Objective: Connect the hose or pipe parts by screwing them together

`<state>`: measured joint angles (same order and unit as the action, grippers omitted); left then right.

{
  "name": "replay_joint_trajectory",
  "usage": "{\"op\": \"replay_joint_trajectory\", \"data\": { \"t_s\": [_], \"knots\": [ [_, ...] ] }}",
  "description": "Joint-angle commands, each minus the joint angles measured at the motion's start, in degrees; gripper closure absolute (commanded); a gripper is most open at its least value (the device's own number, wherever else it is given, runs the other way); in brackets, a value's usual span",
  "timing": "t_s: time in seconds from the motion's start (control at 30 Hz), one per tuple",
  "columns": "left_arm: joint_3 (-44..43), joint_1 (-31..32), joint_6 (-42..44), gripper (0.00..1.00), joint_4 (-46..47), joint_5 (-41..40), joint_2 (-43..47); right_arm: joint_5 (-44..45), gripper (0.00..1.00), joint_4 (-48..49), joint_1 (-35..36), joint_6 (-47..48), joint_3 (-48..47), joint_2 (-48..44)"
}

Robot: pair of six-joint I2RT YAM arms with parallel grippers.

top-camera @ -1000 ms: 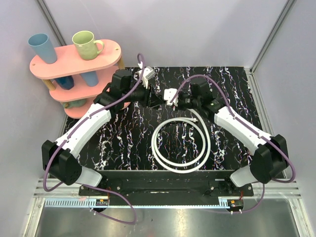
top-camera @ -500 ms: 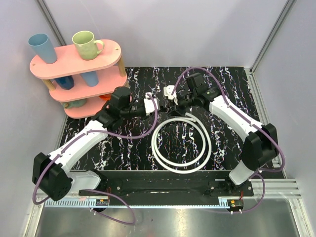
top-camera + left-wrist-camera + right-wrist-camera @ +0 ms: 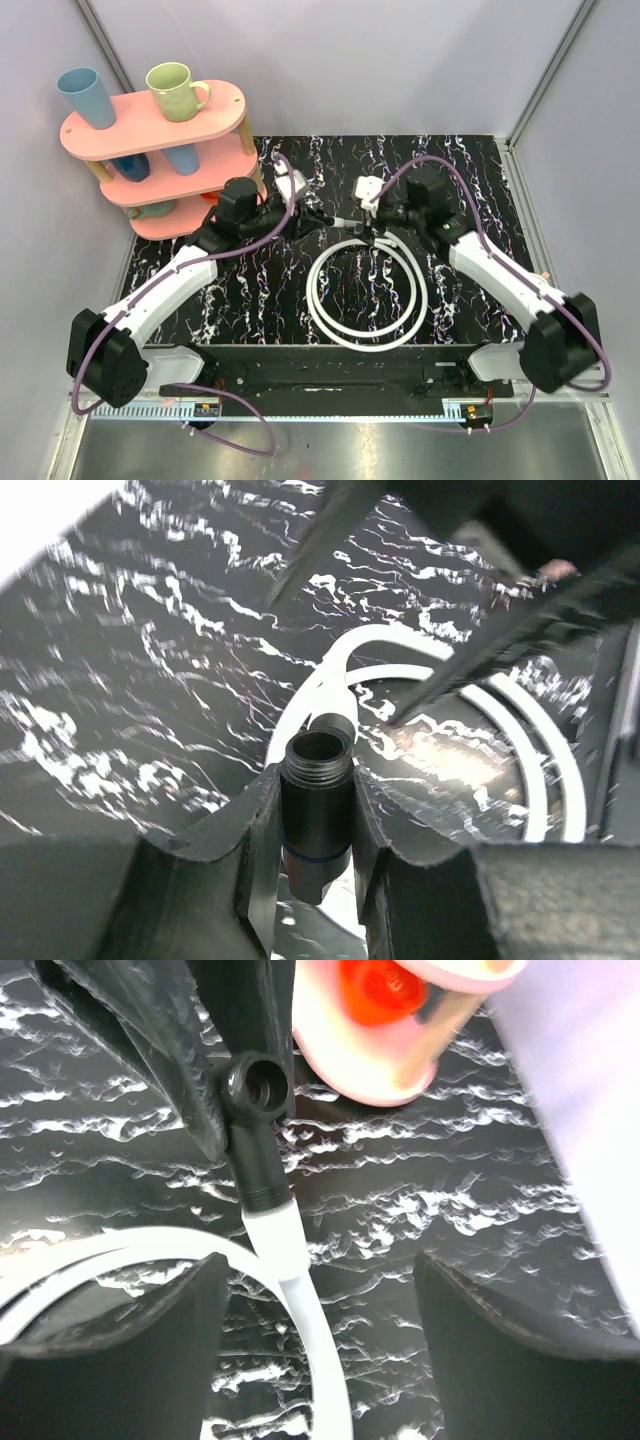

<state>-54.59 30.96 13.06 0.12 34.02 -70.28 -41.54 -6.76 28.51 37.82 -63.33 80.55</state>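
Note:
A short black threaded fitting (image 3: 317,800) stands upright between the fingers of my left gripper (image 3: 316,780), which is shut on it; its open threaded end points up towards the wrist camera. Seen from the right wrist, the black fitting (image 3: 256,1110) runs into a white sleeve and the white hose (image 3: 300,1290). My right gripper (image 3: 318,1265) is open, one finger on each side of that hose and touching nothing. From above, the left gripper (image 3: 318,217) and right gripper (image 3: 368,222) face each other over the mat. The hose (image 3: 365,335) lies coiled in front of them.
A pink three-tier shelf (image 3: 120,128) stands at the back left, close behind my left arm, with a blue cup (image 3: 80,96) and a green mug (image 3: 175,90) on top. The black marbled mat (image 3: 480,170) ends at metal rails on the right.
My right gripper has opened and let go of the hose end, and has drawn back to the right. The left gripper stays shut on the fitting, and its wrist has turned.

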Motion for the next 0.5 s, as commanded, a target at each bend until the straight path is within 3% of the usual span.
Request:
{"op": "replay_joint_trajectory", "data": {
  "t_s": [0.0,0.1,0.17,0.33,0.47],
  "knots": [
    [-6.65,-2.3,-31.47,1.0,0.96,-5.87,-1.95,8.05,0.14,21.42,-0.47,-1.97,8.56,-10.31],
    [-16.67,-3.45,-42.92,1.0,-13.97,-8.53,-6.96,8.4,0.02,25.03,-0.3,0.05,13.66,-12.61],
    [-21.95,-3.71,-48.88,1.0,-20.39,-6.08,-9.25,11.03,0.02,28.81,0.23,1.55,17.79,-14.37],
    [-19.17,-4.33,-65.4,1.0,-17.27,-0.99,-8.39,18.41,0.06,32.08,2.77,7.78,19.21,-14.55],
    [-16.52,-4.51,-72.64,1.0,-11.55,2.19,-7.77,20.71,0.07,35.06,4.44,9.63,20.26,-13.85]
  ]
}}
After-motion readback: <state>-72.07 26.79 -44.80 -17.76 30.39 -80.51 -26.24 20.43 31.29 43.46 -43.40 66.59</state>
